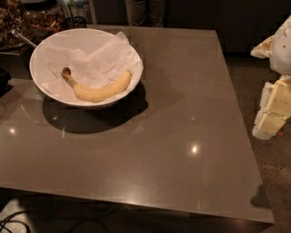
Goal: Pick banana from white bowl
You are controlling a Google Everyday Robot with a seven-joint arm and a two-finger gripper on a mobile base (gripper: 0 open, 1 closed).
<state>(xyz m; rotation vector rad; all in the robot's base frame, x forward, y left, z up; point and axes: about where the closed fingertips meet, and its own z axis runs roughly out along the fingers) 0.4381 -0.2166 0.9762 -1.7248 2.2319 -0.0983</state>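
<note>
The banana [99,88] is curved and yellow with a dark brown stem tip at its left end. It lies in the front of the white bowl [45,42], on crumpled white paper. The bowl stands at the far left of the grey table [182,136]. My gripper [274,113], with pale yellow blocky fingers, hangs at the right edge of the view, beyond the table's right side and far from the bowl. It holds nothing that I can see.
Clear glass jars of brown food [43,18] stand behind the bowl at the far left. A person's legs [144,12] stand behind the table's far edge. Cables [13,223] lie on the floor at bottom left.
</note>
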